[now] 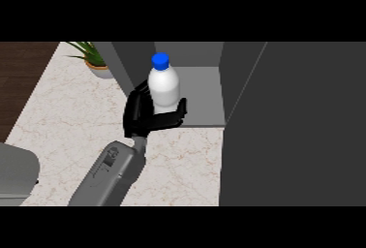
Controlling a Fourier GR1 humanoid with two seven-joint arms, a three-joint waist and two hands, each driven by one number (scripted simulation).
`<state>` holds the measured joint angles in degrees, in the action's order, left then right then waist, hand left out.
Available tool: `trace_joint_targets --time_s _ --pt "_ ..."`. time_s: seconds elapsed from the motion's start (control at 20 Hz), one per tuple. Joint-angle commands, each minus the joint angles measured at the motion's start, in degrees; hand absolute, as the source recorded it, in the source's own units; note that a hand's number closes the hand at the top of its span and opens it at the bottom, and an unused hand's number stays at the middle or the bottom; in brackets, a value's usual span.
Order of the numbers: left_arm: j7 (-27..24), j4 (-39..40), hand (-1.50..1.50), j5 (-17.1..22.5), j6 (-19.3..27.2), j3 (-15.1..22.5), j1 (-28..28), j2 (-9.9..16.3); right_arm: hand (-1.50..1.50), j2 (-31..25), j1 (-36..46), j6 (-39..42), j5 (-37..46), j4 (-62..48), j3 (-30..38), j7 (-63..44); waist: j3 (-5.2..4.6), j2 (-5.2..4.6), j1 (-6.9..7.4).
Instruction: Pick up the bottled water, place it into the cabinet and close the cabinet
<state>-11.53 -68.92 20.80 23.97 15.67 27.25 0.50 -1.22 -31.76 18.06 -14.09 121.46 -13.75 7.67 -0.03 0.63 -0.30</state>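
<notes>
Bottled water [164, 85] held upright, left hand [148, 115] curled round lower body, at cabinet [204, 94] opening; shelf lies just ahead. Right hand unseen.

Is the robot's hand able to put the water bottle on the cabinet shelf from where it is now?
Probably yes. The left hand is curled round the bottled water, holding it upright right at the open cabinet's shelf. The cabinet door is swung aside, and nothing shows between bottle and shelf.
</notes>
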Motion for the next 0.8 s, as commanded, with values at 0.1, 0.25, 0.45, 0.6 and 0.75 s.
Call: trace_joint_targets --time_s 0.1,0.25,0.45,0.6,0.75 --pt "4.0 9.5 1.50 -2.8 4.1 -1.2 15.9 -0.5 -1.50 -0.3 0.5 0.2 -1.4 -0.4 0.1 -0.9 0.05 -1.05 -2.00" --pt "2.4 12.4 1.50 -4.9 6.9 -1.7 16.8 -0.5 -1.50 -0.9 0.0 1.5 -1.0 -1.6 0.5 1.3 0.06 -1.26 -2.96" --pt "6.0 12.9 1.50 -5.5 8.4 -1.9 18.3 2.4 -1.50 -0.1 1.4 1.3 -1.1 -3.3 0.2 1.5 0.07 -1.38 -3.11" --pt "4.0 18.4 1.50 -7.5 10.6 -1.3 19.9 1.0 -1.50 -1.1 1.3 1.4 -0.5 -2.6 1.0 1.5 0.04 -1.51 -3.70" --pt "1.6 28.7 1.50 -7.7 8.4 -3.9 25.7 1.4 -1.50 -2.3 3.0 2.9 -3.2 -3.2 3.2 1.5 0.03 -1.96 -3.87"
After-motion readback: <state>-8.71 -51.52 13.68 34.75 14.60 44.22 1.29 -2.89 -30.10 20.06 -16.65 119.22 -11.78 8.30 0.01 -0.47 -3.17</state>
